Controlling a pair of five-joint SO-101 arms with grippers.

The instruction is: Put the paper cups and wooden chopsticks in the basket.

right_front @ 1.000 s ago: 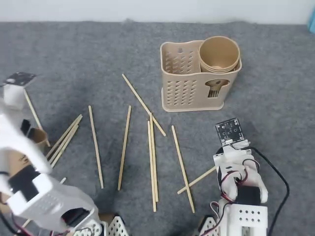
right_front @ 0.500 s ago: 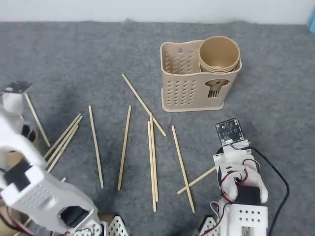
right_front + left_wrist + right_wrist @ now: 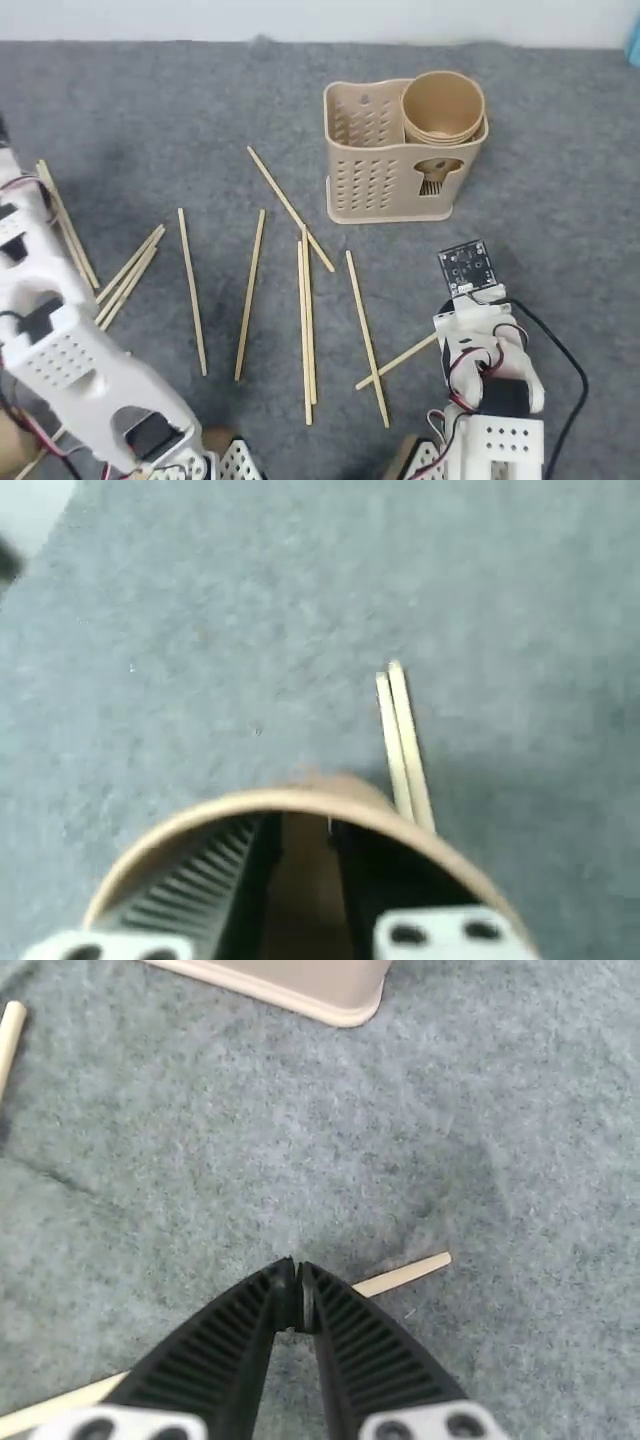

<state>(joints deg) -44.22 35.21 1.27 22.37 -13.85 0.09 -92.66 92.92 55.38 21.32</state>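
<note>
In the left wrist view my left gripper (image 3: 305, 830) is opening at the wall of a brown paper cup (image 3: 300, 802), low over the grey carpet. Two wooden chopsticks (image 3: 402, 740) lie side by side just beyond the cup. From above, the left arm (image 3: 50, 330) stands at the table's left edge beside a chopstick pair (image 3: 65, 225). The beige basket (image 3: 365, 150) at the back holds stacked paper cups (image 3: 443, 105) in one compartment. My right gripper (image 3: 298, 1285) is shut and empty over the carpet, close to one chopstick (image 3: 400, 1275).
Several more chopsticks (image 3: 250, 295) lie scattered across the middle of the carpet. One slanted chopstick (image 3: 397, 362) lies by the right arm (image 3: 485, 340) at the front right. The basket's base corner (image 3: 300, 985) is a short way from the right gripper.
The left arm has swung toward the table's left edge. The cup seen beside it a second ago is now hidden under the arm. The right arm has not moved.
</note>
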